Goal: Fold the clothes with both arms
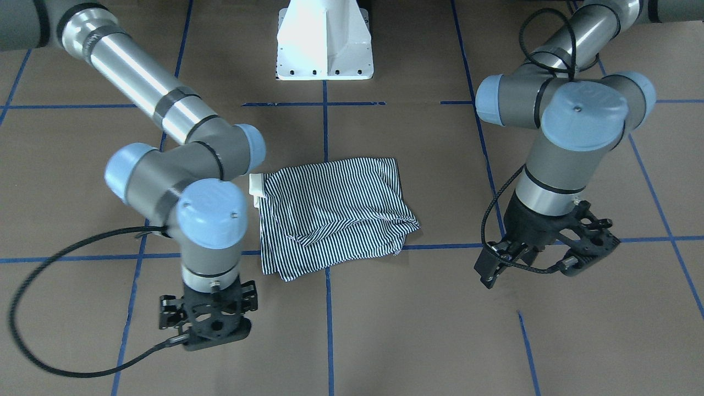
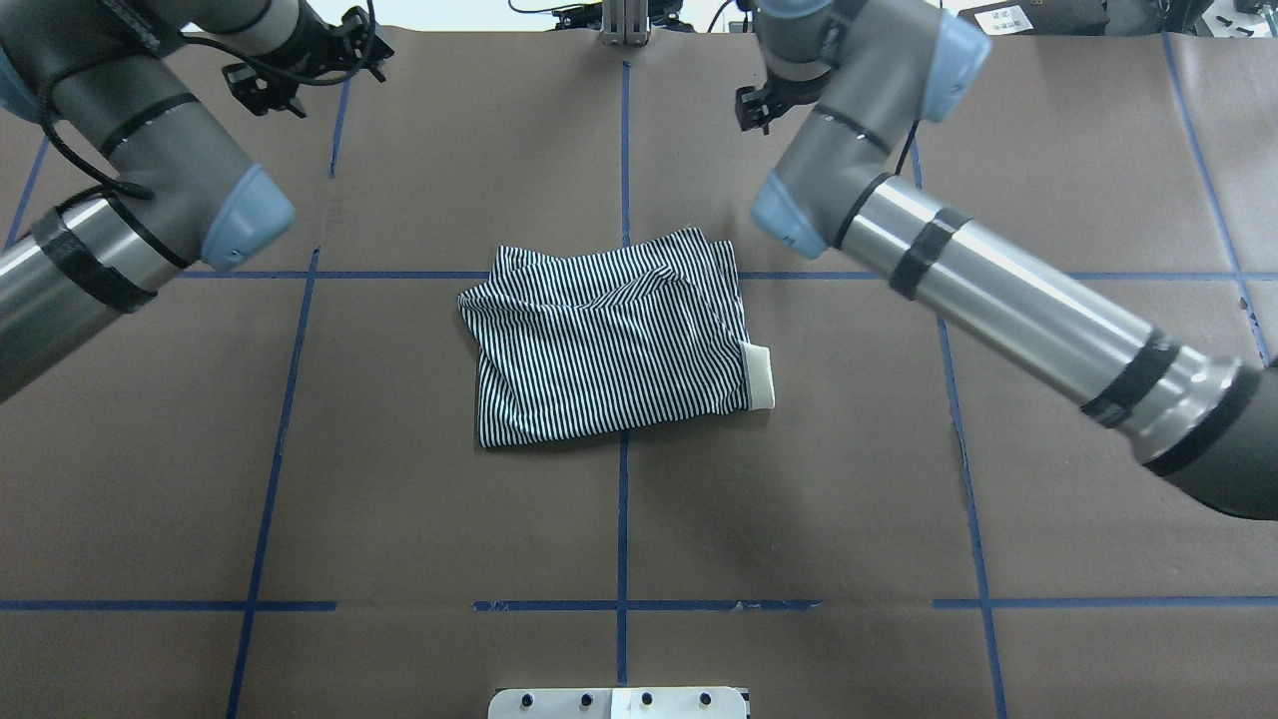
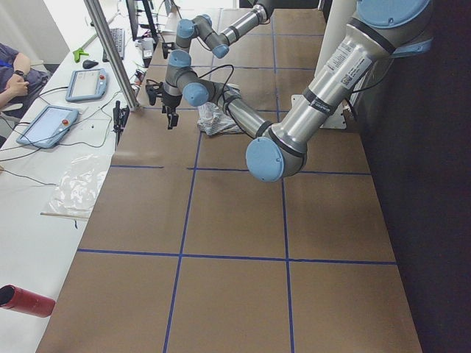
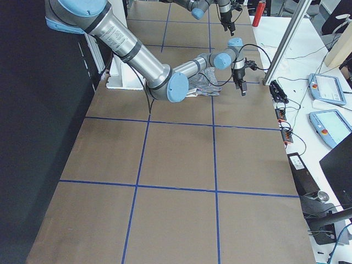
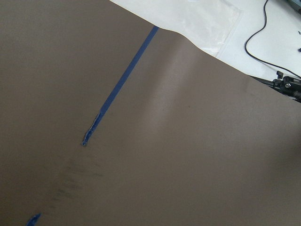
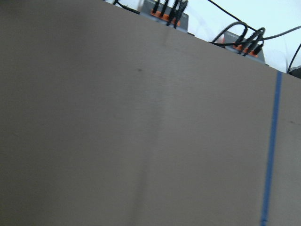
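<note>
Polo shirt (image 1: pixel 335 214): folded compact on worktop (image 1: pixel 418 330), straight out from pedestal base (image 1: pixel 324 44).
Left gripper (image 1: pixel 544 250): farther from base, offset sideways, carrying nothing; jaws spread wide.
Right gripper (image 1: pixel 212 322): same, opposite side.
Reason: likely standing clear of finished fold.

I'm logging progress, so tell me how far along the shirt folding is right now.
Done: the striped shirt lies on the table folded into a compact, slightly rumpled rectangle, with its cream trim poking out. In hand: nothing; the left hand and right hand hang well clear of it. Left: perhaps only tidying.
</note>
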### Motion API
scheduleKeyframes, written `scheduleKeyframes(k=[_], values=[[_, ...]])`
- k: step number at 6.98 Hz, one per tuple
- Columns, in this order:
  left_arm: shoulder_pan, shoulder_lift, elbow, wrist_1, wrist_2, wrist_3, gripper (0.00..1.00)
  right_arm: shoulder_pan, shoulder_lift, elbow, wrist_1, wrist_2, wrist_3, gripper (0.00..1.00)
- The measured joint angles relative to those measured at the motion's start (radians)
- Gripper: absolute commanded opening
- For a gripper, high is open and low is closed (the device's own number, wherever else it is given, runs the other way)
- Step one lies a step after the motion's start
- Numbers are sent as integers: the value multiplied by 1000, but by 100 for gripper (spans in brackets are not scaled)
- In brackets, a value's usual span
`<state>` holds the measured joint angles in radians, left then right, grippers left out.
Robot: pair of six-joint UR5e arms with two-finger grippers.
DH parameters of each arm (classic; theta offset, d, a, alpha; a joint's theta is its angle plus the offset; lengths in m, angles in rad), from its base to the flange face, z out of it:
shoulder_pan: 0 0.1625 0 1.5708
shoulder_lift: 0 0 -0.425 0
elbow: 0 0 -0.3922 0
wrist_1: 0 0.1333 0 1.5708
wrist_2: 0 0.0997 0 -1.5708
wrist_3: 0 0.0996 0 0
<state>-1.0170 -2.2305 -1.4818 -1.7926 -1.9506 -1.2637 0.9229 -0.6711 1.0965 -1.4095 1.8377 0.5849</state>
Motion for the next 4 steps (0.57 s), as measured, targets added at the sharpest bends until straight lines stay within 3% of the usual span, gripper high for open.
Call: scheduleKeyframes(k=[2,4], values=[[-124,117,-79,35,-98,316,100,218,-222,171,-8,260,-174,100],[-242,209,-140,176,-129,754,100,392,-443,289,-27,411,-344,100]])
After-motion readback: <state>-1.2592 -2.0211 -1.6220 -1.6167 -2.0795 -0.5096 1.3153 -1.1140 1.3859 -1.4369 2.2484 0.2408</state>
